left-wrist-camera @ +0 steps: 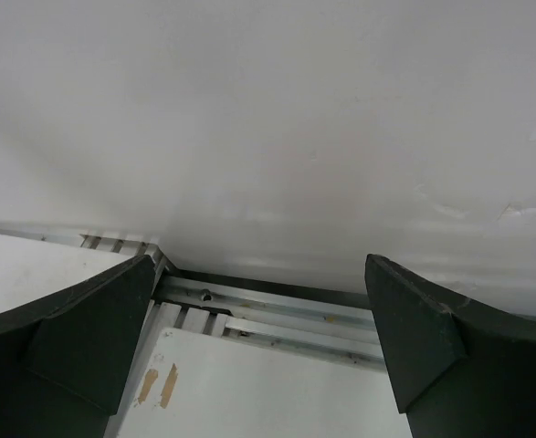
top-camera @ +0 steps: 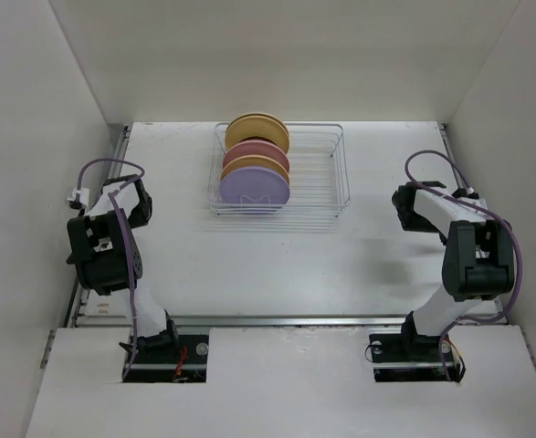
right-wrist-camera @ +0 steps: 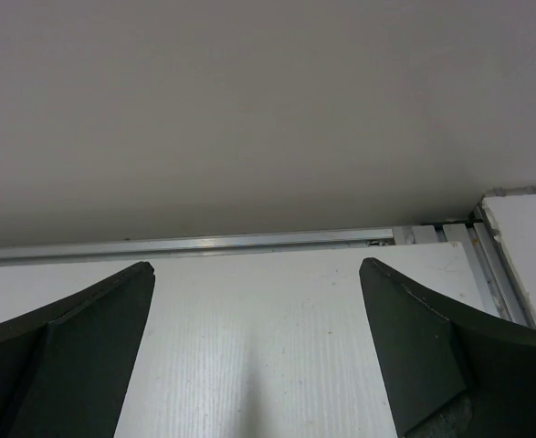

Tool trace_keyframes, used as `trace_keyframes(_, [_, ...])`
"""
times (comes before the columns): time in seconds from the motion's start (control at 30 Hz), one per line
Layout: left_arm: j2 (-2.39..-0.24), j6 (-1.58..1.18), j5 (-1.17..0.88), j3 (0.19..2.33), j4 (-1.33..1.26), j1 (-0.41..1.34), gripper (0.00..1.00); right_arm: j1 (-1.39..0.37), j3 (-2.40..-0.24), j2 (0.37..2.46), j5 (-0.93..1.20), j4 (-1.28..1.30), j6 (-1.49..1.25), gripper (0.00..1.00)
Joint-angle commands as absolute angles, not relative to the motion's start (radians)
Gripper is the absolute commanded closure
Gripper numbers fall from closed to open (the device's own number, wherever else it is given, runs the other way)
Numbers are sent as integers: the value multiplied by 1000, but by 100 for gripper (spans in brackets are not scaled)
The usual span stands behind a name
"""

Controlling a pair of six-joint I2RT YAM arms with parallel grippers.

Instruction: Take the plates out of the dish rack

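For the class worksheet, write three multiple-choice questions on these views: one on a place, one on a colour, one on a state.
1. Where in the dish rack do the plates stand?
A. right end
B. left part
C. spread evenly across

2. What colour is the front plate, the one nearest the arms?
A. lavender
B. green
C. black

3. How are the left gripper and right gripper?
A. both shut on plates
B. one holding a plate
C. both open and empty

Answers:
1 B: the top view shows the right part of the rack as bare wire.
2 A: the nearest plate is pale purple.
3 C: each wrist view shows its fingers apart with nothing between them.
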State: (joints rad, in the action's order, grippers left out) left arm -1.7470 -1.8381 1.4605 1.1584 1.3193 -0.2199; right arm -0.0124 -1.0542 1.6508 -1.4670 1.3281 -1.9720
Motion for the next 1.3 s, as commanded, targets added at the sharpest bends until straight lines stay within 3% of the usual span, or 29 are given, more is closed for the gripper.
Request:
trace_keyframes(0.0, [-1720,-1859,1483,1177,1591,-221,0,-8,-1086,1658,-1586,1378,-2002,0])
trace_keyframes(0.27, [-1689,-1746,1506,1222,1591,-221,0,-60,-1229,1508,-1626,1378,-1768,0])
trace_keyframes(0.5, [-1652,-1116,1496,1661,1576,-160,0,-346,-1451,1358,-1716,1378,-1577,0])
trace_keyframes(0.57, [-1580,-757,1259,1755,1266,-147,0,-421,-1497,1358,-1717,1378,-1494,0])
trace_keyframes(0.6, [-1445,-355,1056,1741,1100,-147,0,-499,-1534,1348,-1727,1378,-1468,0])
trace_keyframes(0.63, [-1369,-266,832,1697,921,-182,0,-538,-1549,1348,-1738,1378,-1447,0])
trace_keyframes(0.67, [-1298,-202,511,1675,857,-183,0,-573,-1566,1348,-1738,1378,-1399,0])
trace_keyframes(0.73, [-1187,-54,227,1692,819,-143,0,-665,-1656,1400,-1703,1378,-1314,0])
trace_keyframes(0.8, [-1215,141,-121,1862,987,-143,0,-710,-1744,1478,-1654,1378,-1082,0])
trace_keyframes(0.87, [-1273,221,-230,1969,1143,-133,0,-735,-1862,1614,-1394,1144,-693,0])
trace_keyframes(0.9, [-1287,285,-274,1980,1176,-133,0,-735,-1849,1615,-1082,991,-92,0])
trace_keyframes(0.93, [-1298,311,-275,1980,1198,-133,0,-782,-1848,1615,-734,977,-28,0])
trace_keyframes(1.0, [-1298,331,-200,1942,1198,-133,0,-798,-1780,1566,-528,725,-43,0])
trace_keyframes(1.03, [-1298,331,-168,1921,1184,-133,0,-798,-1779,1543,-526,724,-55,0])
trace_keyframes(1.07, [-1270,356,-151,1899,1184,-133,0,-798,-1757,1520,-347,639,-55,0])
trace_keyframes(1.17, [-1226,374,-109,1815,1157,-133,0,-778,-1714,1463,-85,516,-28,0])
trace_keyframes(1.27, [-1216,316,-100,1717,1089,-133,0,-778,-1703,1489,-19,459,31,0])
